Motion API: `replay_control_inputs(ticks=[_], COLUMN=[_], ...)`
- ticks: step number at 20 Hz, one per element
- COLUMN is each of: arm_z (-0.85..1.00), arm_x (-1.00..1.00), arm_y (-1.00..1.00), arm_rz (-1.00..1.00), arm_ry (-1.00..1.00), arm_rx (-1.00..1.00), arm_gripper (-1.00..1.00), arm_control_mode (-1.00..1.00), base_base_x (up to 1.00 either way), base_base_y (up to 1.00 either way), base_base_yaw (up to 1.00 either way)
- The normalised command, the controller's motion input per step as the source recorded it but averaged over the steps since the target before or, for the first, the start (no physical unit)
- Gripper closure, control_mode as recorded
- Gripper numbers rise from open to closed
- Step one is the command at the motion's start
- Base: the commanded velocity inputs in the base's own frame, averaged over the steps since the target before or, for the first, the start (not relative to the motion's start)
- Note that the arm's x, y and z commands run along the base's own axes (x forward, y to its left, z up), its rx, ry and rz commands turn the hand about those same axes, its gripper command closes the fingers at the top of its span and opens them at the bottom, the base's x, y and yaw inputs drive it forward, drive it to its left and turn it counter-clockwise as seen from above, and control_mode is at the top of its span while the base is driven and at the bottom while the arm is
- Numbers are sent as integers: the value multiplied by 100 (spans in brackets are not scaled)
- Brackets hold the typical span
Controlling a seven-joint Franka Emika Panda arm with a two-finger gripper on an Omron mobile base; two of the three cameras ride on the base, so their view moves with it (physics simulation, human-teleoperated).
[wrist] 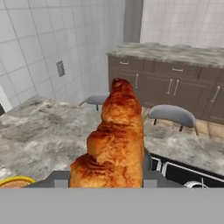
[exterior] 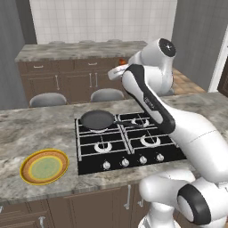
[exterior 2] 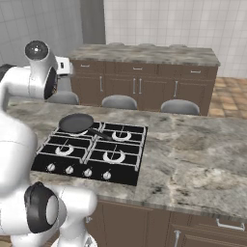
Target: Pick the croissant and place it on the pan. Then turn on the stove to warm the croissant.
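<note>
You've got the croissant (wrist: 114, 140) clamped in the jaws, closed partway round it; in the hand view it stands up big and golden btw the fingers, lifted clear of the worktop (exterior: 40, 131). From the left base view a speck of orange shows at the gripper (exterior: 122, 62), held high above the far side of the stove (exterior: 127, 142) w/ the arm bent over it. The pan (exterior: 97, 119) sits on the stove's back-left burner, bare inside, handle pointing right across the grates twd the middle. Four burners, silver knobs (exterior: 133, 161) in a row along the stove's near edge. Yellow-rimmed plate (exterior: 44, 166) w/ green centre lies near the worktop's front-left corner, well apart from the stove. Grey stools (exterior 2: 119, 102) line the worktop's far edge.
</note>
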Motion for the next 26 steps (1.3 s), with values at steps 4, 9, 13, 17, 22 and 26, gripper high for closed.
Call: replay_control_inputs(ticks=[4, 9, 13, 17, 22, 26], arm_z=[0, 2, 12, 8, 2, -21], arm_x=[9, 63, 99, 100, 71, 16], arm_y=[0, 0, 0, 11, 44, 49], arm_rz=[0, 0, 0, 0, 0, 0], arm_ry=[1, 3, 13, 21, 30, 38], arm_rx=[0, 0, 0, 0, -1, -6], arm_gripper=[100, 100, 100, 100, 100, 100], arm_control_mode=[-100, -100, -100, -100, -100, -100], base_base_x=[0, 0, 0, 0, 0, 0], base_base_y=[0, 0, 0, 0, 0, 0], base_base_yaw=[0, 0, 0, 0, 0, 0])
